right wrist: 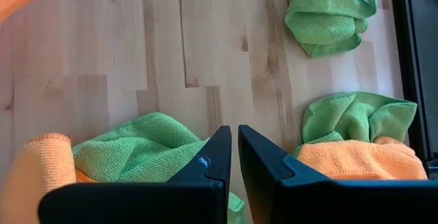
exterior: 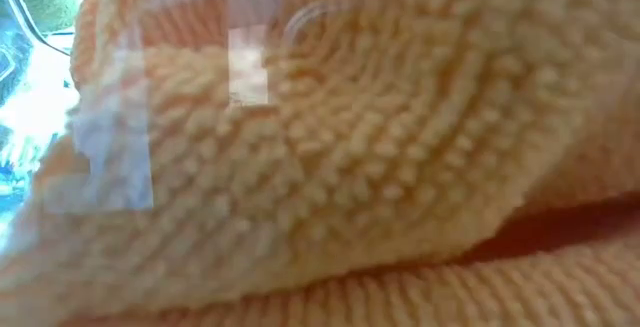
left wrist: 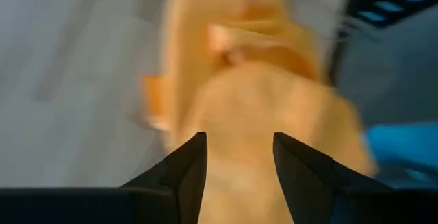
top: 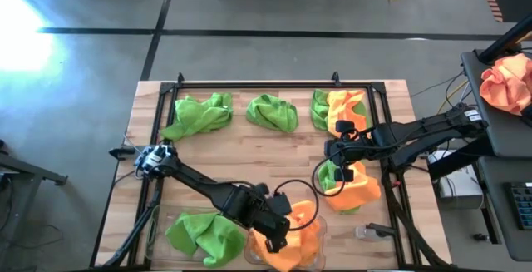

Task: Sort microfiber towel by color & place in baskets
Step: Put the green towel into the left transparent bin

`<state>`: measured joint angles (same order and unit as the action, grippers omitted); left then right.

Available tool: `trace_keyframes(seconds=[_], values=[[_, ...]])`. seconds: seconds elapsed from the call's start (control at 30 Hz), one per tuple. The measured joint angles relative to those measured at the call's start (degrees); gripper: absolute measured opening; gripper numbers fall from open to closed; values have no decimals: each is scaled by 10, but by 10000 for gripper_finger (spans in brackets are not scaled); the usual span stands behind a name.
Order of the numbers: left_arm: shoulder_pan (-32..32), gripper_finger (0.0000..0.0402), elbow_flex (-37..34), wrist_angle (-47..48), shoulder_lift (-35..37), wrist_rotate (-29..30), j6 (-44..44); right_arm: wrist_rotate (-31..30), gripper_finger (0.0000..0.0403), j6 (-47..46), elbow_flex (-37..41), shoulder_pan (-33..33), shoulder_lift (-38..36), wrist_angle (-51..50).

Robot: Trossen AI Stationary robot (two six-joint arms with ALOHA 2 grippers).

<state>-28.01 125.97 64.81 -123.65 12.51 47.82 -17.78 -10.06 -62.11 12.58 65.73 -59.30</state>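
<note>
— While the left gripper (top: 278, 240) hangs over the orange towel (top: 295, 237) in the near basket (top: 318, 259), how do its fingers stand?
— Parted, we note, gripping nothing. We see the right gripper (top: 332, 150) pressed closed between green towels (right wrist: 137, 148) mid-table.

Bare wooden table (top: 249, 151) lies open between scattered towels (top: 270, 111).
</note>
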Motion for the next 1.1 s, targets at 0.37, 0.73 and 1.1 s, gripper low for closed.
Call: trace_keyframes(seconds=[0.37, 0.73, 1.1], values=[[24, 154, 0, 117, 0, 190, -74, -2, 22, -5, 0, 0, 0, 2], [43, 154, -1, 227, 25, 336, -135, -3, 22, -5, 0, 0, 0, 51], [61, 155, -192, 223, 236, 380, -103, -22, 22, -7, 0, 0, 0, 63]])
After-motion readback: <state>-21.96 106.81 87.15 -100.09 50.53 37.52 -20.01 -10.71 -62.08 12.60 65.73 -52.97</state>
